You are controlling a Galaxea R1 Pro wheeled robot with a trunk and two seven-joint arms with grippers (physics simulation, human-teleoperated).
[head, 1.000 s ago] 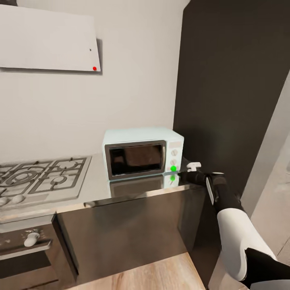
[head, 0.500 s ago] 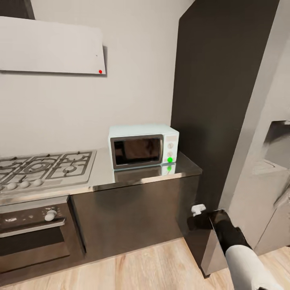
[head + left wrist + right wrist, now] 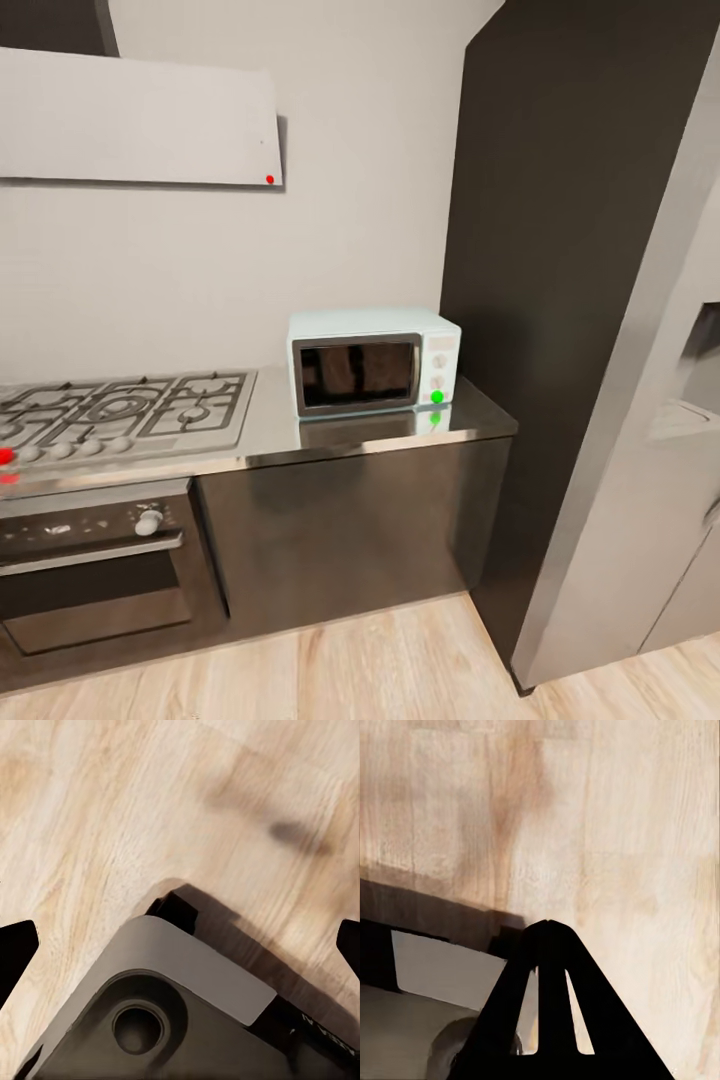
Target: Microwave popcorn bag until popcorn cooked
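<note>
At far left in the head view, a gas hob (image 3: 120, 410) w/ a row of knobs is set into the countertop (image 3: 330, 440); one knob at the left edge is seen glowing red. Below the hob a built-in oven (image 3: 95, 570) w/ a round dial is fitted. Above, a pale extractor hood (image 3: 140, 120) w/ a small red dot is mounted on the wall. Further right, the microwave (image 3: 372, 362) is seen standing on the countertop nr its right end, door closed, a green light lit at the bottom of its knob panel & reflected in the steel. The popcorn bag can't be made out anywhere on the worktop; whether it sits behind the dark glass can't be told. Right of the microwave a tall dark cabinet (image 3: 560, 250) is seen, then a grey fridge-like unit (image 3: 640, 480).

In the left wrist view, the left gripper (image 3: 180, 945) is held wide open, fingertips at opposite edges, nothing btwn them; the wood floor (image 3: 112, 810) & part of the robot's grey base (image 3: 165, 1012) lie beyond.

In the right wrist view, the right gripper (image 3: 549, 926) is seen w/ fingertips pressed together, nothing gripped, over wood floor.
</note>
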